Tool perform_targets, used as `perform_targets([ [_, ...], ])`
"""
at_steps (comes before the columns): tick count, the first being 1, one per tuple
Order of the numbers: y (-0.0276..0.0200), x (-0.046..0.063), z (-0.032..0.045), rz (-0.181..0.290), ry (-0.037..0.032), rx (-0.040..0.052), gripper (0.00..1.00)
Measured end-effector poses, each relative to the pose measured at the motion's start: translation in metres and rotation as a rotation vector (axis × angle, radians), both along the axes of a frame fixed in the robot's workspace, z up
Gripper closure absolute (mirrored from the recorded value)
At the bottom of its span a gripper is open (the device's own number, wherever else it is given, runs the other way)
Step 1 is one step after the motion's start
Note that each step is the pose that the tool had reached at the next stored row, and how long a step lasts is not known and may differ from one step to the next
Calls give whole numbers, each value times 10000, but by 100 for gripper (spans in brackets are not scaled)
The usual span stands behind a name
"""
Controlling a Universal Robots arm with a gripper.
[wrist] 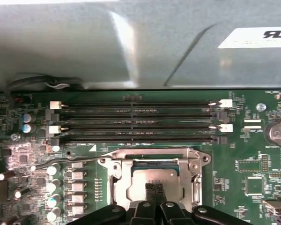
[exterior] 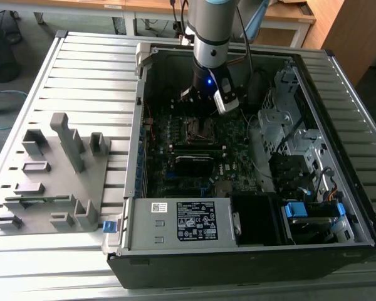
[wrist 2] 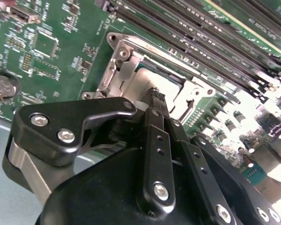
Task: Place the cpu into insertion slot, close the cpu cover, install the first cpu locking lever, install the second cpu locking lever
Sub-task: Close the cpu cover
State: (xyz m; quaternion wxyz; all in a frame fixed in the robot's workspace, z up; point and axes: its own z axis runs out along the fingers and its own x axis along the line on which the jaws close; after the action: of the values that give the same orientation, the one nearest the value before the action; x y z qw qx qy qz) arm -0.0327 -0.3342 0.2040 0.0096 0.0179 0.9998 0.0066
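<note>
A white label [wrist: 260, 37] on the grey case wall beyond the gripper [wrist: 154, 190] is cut off at the frame edge in the first wrist view. The exterior view adds a printed white sticker [exterior: 191, 221] on the power supply box, well apart from the tool. In both wrist views the fingers are pressed narrowly together with nothing between them, their tips over the cpu [wrist: 152, 177]. It lies in the insertion slot [wrist: 152, 164] framed by the cpu cover [wrist: 116, 180], though contact is hard to judge and the gripper's body hides the cover's near edge.
</note>
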Motion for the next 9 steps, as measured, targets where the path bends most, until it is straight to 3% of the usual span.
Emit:
perform_targets([
  [9, 0, -1, 61, 0, -9, -1, 89],
])
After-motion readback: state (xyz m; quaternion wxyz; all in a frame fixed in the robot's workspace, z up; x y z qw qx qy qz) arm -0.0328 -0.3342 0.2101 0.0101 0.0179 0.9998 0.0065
